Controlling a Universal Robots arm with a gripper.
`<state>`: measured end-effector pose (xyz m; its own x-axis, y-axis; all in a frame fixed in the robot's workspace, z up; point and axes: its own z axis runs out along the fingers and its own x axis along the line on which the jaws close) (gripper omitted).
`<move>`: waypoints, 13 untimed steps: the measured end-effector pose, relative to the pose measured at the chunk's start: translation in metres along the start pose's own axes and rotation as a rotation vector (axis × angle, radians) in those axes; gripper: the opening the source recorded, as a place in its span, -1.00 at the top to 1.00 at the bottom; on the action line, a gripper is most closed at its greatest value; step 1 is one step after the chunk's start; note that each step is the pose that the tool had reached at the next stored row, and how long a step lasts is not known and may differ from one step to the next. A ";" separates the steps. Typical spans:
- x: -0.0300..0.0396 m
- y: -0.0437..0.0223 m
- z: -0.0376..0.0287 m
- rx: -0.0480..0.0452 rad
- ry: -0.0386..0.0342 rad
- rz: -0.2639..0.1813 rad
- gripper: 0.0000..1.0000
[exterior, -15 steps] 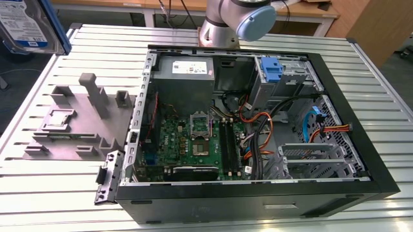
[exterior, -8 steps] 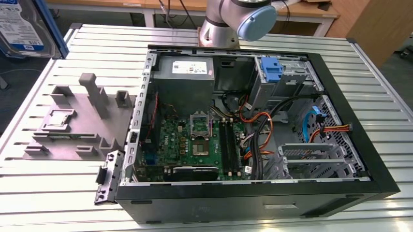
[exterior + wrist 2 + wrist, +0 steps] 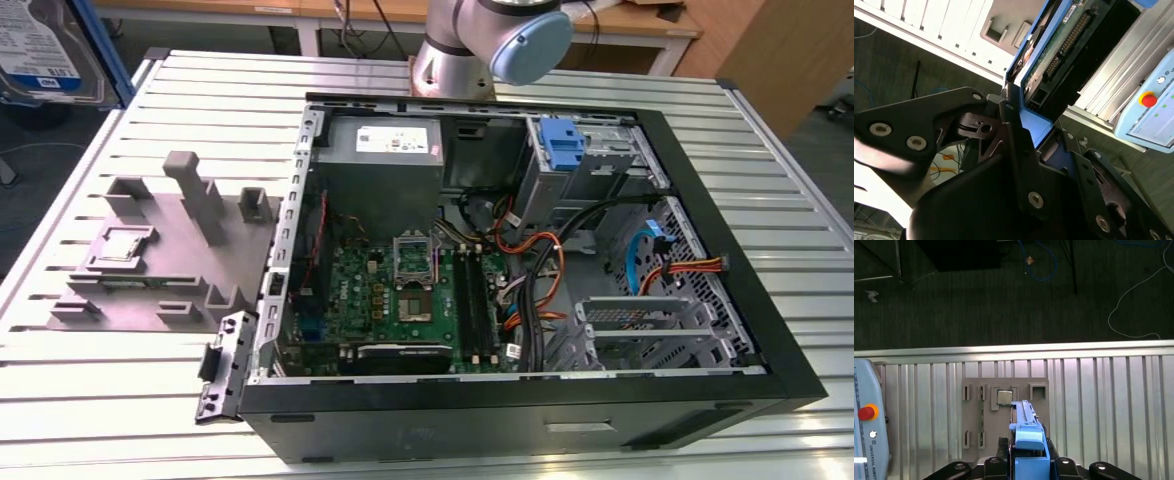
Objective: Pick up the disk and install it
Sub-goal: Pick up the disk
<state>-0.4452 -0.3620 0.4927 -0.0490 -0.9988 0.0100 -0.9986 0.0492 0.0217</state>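
Gripper (image 3: 1028, 463): clamped on the disk (image 3: 1026, 432). In the first wrist view a black finger sits against each side of the blue rail, with no gap showing. In the second wrist view the fingers (image 3: 1014, 130) press against the same blue edge, and the disk's green circuit board faces the camera, with a connector row along one side.

Disk: held in the air, touching nothing but the fingers. In the first wrist view it is seen edge on, running away from the gripper, with the blue rail uppermost. In the exterior view the labelled face shows at the upper corner on the exterior view's left, tilted, beyond the edge of the table (image 3: 747, 200) and well apart from the case (image 3: 534, 395).

Below the disk, in the first wrist view: a grey fixture (image 3: 999, 426) lies flat on the slatted table, with several slots and pockets. A square chip (image 3: 1003, 397) sits in one pocket. A pendant (image 3: 866, 440) with a red button lies on the table to one side of the fixture. Past the table edge is dark floor (image 3: 954, 300) with loose cables.

Case: lies open on the table, just beside the fixture, on the exterior view's right of it. The motherboard (image 3: 400, 290) is exposed, with orange and black cables running beside it. A blue bracket (image 3: 561, 145) stands in a bay at the far side, near the arm (image 3: 487, 45).
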 end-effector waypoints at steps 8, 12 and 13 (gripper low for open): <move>0.0005 -0.0088 0.0000 0.0019 0.0006 0.000 0.27; 0.0016 -0.0133 0.0000 0.0018 0.0011 0.000 0.27; 0.0033 -0.0134 0.0002 0.0019 0.0011 0.000 0.27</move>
<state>-0.4320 -0.3659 0.4922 -0.0491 -0.9987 0.0112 -0.9986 0.0493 0.0198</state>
